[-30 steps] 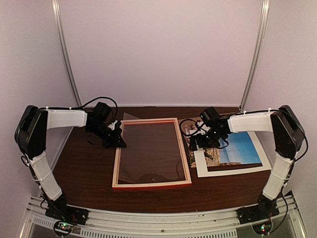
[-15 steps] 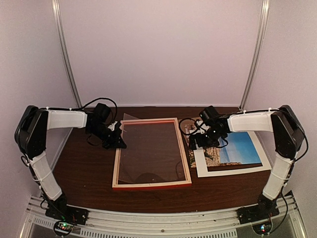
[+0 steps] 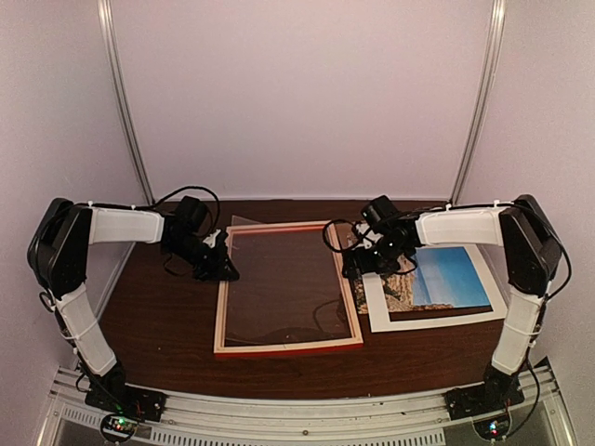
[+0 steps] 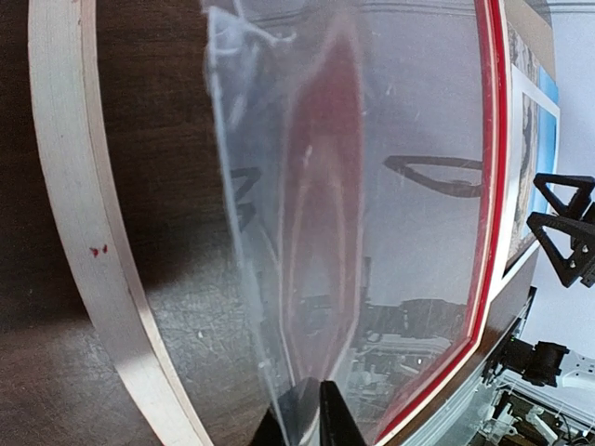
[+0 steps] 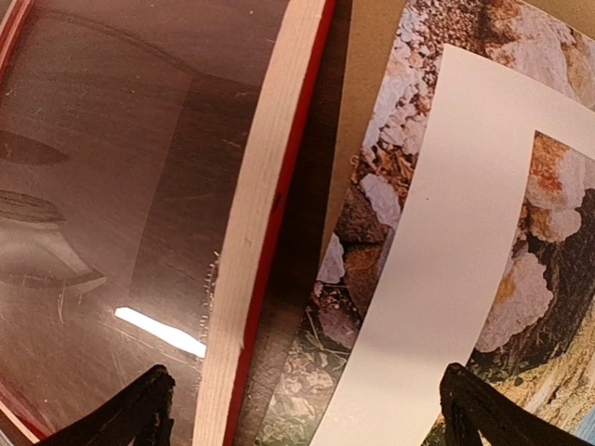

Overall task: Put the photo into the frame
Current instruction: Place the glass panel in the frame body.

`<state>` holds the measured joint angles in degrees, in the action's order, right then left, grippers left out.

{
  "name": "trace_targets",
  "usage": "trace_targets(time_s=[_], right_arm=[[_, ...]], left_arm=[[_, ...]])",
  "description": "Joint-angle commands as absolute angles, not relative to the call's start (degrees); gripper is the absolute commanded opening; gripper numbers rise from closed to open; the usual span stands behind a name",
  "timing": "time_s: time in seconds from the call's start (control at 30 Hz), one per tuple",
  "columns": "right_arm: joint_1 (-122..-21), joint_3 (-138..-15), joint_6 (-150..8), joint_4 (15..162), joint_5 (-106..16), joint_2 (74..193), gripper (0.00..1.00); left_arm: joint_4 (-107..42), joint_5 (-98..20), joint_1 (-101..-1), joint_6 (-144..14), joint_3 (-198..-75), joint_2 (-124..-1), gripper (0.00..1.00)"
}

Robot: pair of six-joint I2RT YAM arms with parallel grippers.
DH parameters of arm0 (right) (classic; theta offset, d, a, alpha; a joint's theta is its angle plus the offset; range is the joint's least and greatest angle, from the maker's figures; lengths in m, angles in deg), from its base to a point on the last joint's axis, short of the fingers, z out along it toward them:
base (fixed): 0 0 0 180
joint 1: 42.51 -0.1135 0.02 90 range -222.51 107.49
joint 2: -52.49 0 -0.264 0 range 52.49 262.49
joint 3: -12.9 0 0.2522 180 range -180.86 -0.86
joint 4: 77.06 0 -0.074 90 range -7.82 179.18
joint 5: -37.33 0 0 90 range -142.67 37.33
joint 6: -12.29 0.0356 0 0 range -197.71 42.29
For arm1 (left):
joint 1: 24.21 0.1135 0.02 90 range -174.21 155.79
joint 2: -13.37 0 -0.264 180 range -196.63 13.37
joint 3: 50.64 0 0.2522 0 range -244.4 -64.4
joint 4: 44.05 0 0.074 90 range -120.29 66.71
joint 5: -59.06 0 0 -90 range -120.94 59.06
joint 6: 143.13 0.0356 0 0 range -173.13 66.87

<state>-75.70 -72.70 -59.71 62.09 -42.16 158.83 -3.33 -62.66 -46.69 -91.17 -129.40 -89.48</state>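
Pale walls close in a dark wooden table (image 3: 158, 325). The frame (image 3: 288, 347) lies flat at its centre, bare wood back facing up, ready to be loaded. A clear sheet (image 3: 279, 279) rests in the opening, its far left corner lifted above the rail. The photo (image 3: 451, 277) lies just right of the frame, outside it, under a white mat (image 3: 437, 321) and on a brown board (image 5: 367, 102). So the main step is not yet done: the sheet must settle, then the print must go in. The left gripper (image 3: 218, 268) has its fingers nearly together on the raised sheet edge, seemingly pinching it. The right gripper (image 5: 311, 409) hangs spread wide and empty over the frame's right rail and the photo's near edge.
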Motion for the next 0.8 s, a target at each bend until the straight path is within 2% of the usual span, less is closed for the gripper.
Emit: trace_targets(time_s=[0.0, 0.33, 0.57, 0.77], right_arm=[[-77.32, -75.30, -59.26, 62.19, -41.70, 161.10, 0.99], [-79.70, -76.97, -58.75, 62.54, -40.85, 164.08, 0.97], [-80.46, -77.15, -58.68, 62.72, -40.41, 164.44, 0.96], [-80.96, -77.13, -58.46, 62.96, -39.95, 165.07, 0.95]], left_arm=[[-5.32, -63.15, -47.54, -91.18, -128.68, -90.29, 0.13], [-5.41, -62.20, -48.29, -91.00, -127.73, -90.42, 0.28], [-3.99, -61.33, -48.62, -90.27, -128.15, -90.34, 0.46], [-1.86, -59.68, -48.95, -89.11, -128.86, -90.09, 0.52]])
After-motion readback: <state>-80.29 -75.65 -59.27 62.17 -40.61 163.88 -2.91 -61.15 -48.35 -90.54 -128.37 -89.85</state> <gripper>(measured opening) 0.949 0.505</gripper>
